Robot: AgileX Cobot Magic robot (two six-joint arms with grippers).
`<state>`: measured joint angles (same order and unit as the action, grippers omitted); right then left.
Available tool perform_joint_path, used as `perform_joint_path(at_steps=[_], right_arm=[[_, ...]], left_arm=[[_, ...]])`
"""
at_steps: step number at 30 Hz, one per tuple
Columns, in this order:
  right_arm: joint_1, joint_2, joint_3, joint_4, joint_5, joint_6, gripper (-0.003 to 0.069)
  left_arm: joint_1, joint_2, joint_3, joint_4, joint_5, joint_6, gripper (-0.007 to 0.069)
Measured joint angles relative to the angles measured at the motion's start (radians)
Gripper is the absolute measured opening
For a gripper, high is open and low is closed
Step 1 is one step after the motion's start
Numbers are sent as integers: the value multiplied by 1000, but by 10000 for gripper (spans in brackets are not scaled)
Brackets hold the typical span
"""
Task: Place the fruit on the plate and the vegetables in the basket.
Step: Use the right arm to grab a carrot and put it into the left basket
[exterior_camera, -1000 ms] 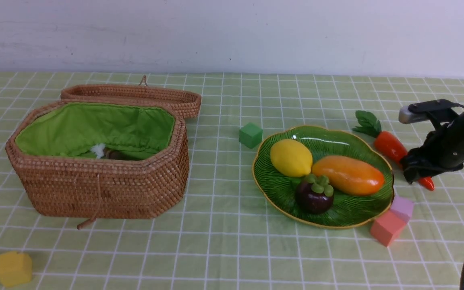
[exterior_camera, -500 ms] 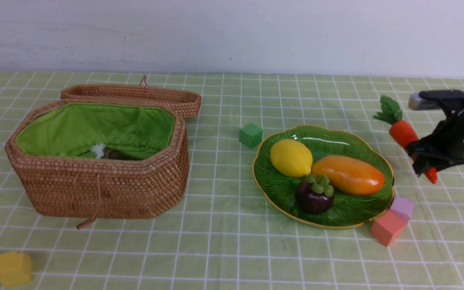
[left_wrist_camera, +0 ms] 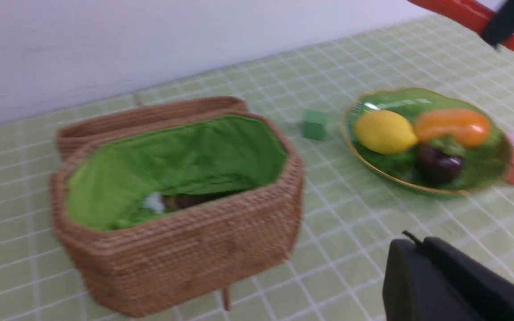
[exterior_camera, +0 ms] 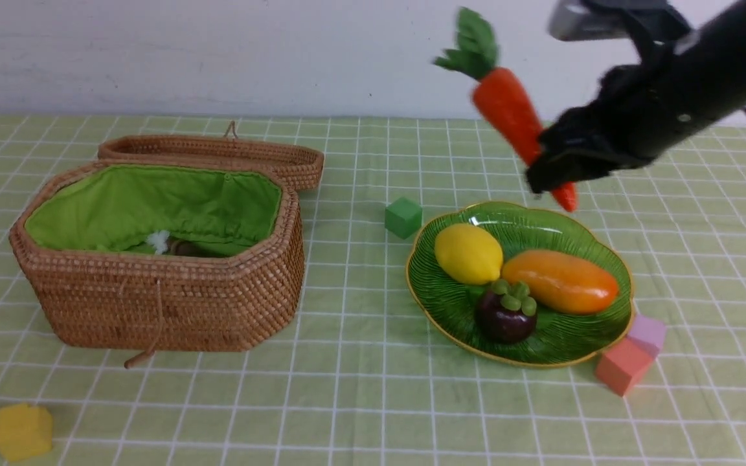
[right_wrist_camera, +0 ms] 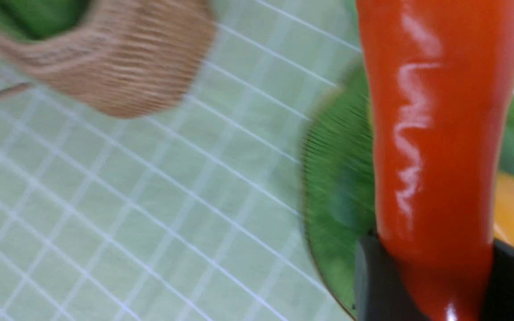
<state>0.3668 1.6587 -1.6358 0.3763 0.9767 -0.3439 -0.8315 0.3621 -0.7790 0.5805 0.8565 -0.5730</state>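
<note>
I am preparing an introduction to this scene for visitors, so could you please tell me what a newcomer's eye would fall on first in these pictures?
Probably the bright red carrot, held up in the right claw above the plate. Next might come the glossy green plate on the robot's right, bearing yellow, orange and dark purple fruit, and the big woven basket with its vivid green lining on the left.

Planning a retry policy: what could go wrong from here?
The orange-red toy carrot with green leaves is pinched near its narrow tip by the right tool, so it might pivot or slip. If dropped now, it could land on the glossy green leaf-like plate. Its overhanging leafy end might catch the brown woven wicker basket's rim.
</note>
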Motion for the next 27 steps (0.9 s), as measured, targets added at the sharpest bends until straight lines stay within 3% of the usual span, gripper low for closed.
perform_joint_path(at_steps=[4,7,12,18,25,27], right_arm=[[191,73,-111,1,-121,-57,254],[307,201,-259,4,-201,-116,254],[386,420,-453,-9,-272,-164,254],[395,548,-533,-41,-348,-177,268],[395,552,-540,-54,-315,-178,605],[395,530,-541,-60,-280,-178,657]], left_arm=[[0,0,0,150,43,-169,2],[0,0,0,199,69,-221,4],[0,0,0,200,100,-232,5],[0,0,0,200,137,-227,6],[0,0,0,161,141,-218,6],[0,0,0,144,125,-217,6]])
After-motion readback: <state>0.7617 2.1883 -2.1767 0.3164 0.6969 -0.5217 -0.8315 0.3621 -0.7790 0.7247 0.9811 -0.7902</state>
